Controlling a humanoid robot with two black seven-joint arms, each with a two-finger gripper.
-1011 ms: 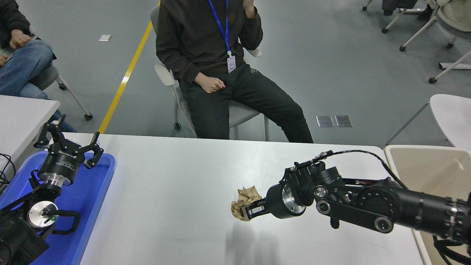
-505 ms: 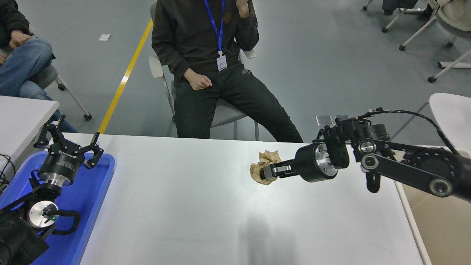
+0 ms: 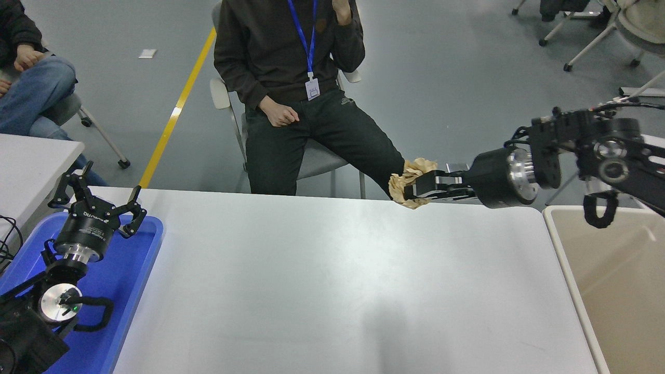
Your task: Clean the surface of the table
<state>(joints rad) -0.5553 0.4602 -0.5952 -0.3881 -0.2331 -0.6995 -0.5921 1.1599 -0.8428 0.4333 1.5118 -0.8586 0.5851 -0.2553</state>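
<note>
The table surface [image 3: 322, 280] is a wide white matte top filling the lower middle of the head view. My right gripper [image 3: 415, 188] is shut on a crumpled brown paper ball [image 3: 404, 185] and holds it high above the table's far edge, right of centre. The right arm comes in from the right edge. My left gripper [image 3: 98, 200] is open and parked at the lower left, over the blue tray.
A blue plastic tray [image 3: 137, 270] lies at the table's left end. A beige bin [image 3: 613, 280] stands at the table's right end. A person [image 3: 296, 78] sits at the far side, another person [image 3: 31, 78] at the top left.
My right gripper has risen and swung right and away with the paper ball, from low over the table's middle to above the far edge near the bin. The left arm has not moved.
</note>
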